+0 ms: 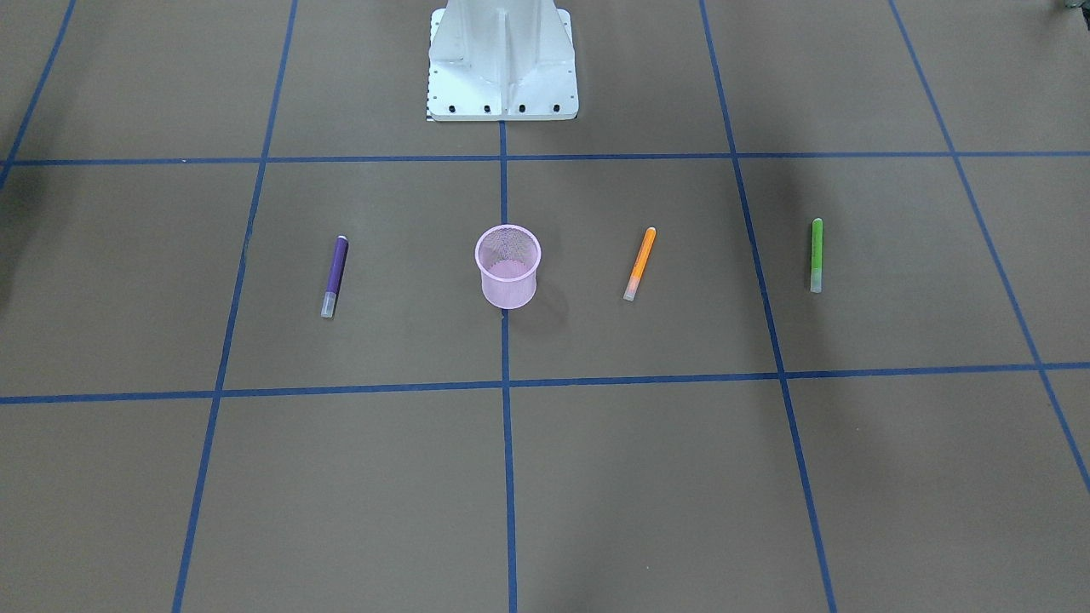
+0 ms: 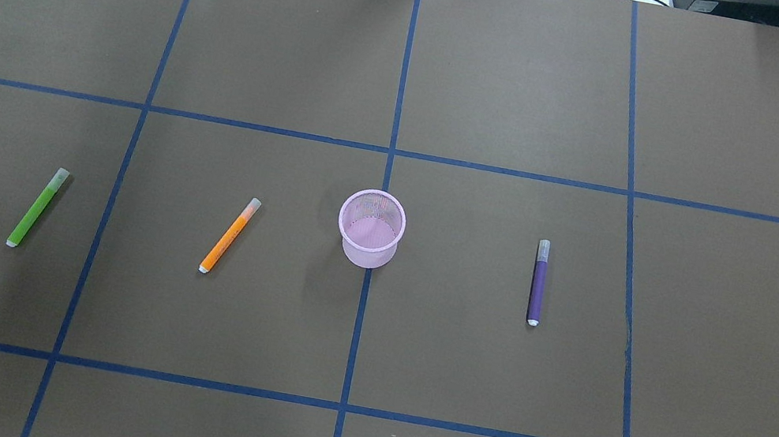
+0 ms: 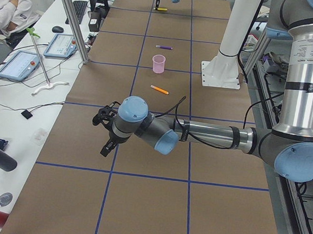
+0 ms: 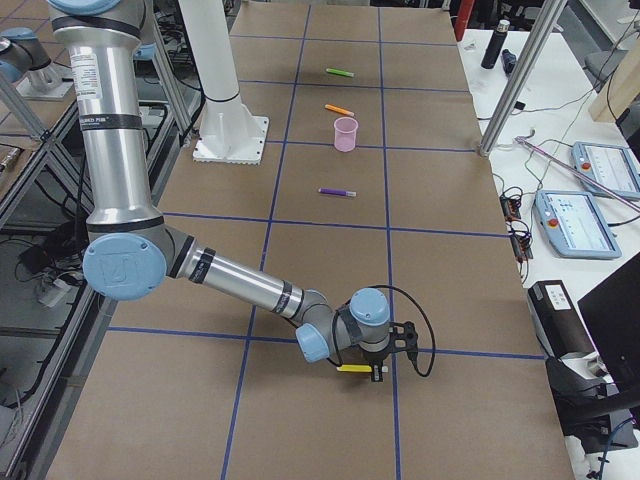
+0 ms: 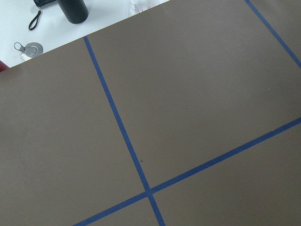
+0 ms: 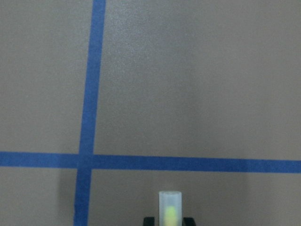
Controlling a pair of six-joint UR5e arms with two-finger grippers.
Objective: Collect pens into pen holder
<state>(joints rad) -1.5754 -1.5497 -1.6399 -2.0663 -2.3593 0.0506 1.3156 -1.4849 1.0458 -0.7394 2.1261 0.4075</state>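
The pink mesh pen holder (image 2: 371, 227) stands upright and empty at the table's middle. The purple pen (image 2: 538, 282) lies to its right. The orange pen (image 2: 230, 235) and the green pen (image 2: 37, 207) lie to its left. All three lie flat, apart from the holder. My right gripper (image 4: 375, 372) is far out at the table's right end, low over the table, shut on a yellow pen (image 6: 170, 207) whose pale cap sticks out between the fingertips. My left gripper (image 3: 102, 134) hovers over the table's left end; it is open.
The robot's white base (image 1: 502, 68) stands at the table's near edge, in front of the holder. A side table with tablets (image 3: 20, 63) and cables runs along the far edge. A black bottle (image 5: 74, 8) lies off the table's left end.
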